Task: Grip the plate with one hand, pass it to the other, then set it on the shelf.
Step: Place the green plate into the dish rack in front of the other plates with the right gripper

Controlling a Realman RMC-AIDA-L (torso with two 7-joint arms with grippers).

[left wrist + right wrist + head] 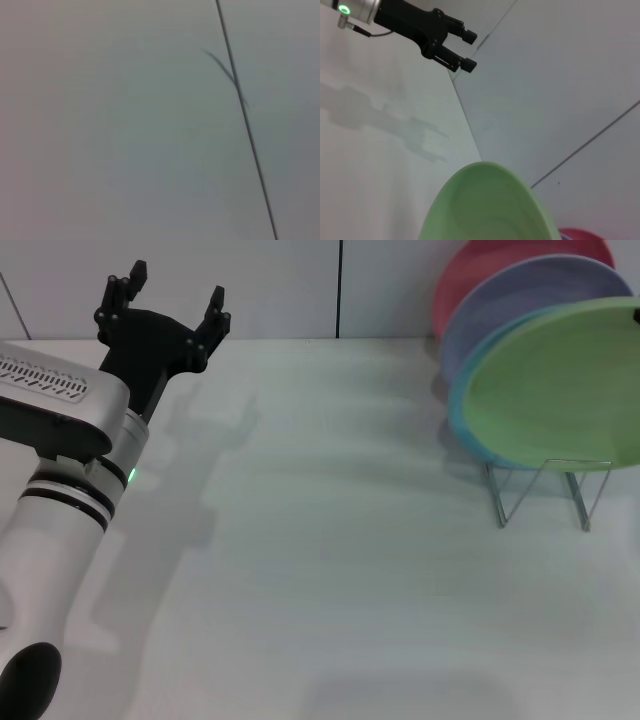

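The white table (330,570) carries the wire dish rack (545,490) at its right, where the light-green plate (560,390) is tilted in front of light-blue, lavender and pink plates. The left gripper (170,305) hovers far left, jaws open and empty; the right gripper's jaws cannot be told.

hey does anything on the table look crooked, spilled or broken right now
Nothing stands out. The green plate is at the front of the wire rack, with the light-blue plate, lavender plate and pink plate behind it. No spill or damage shows. The left gripper hangs open over the table, far from the rack.
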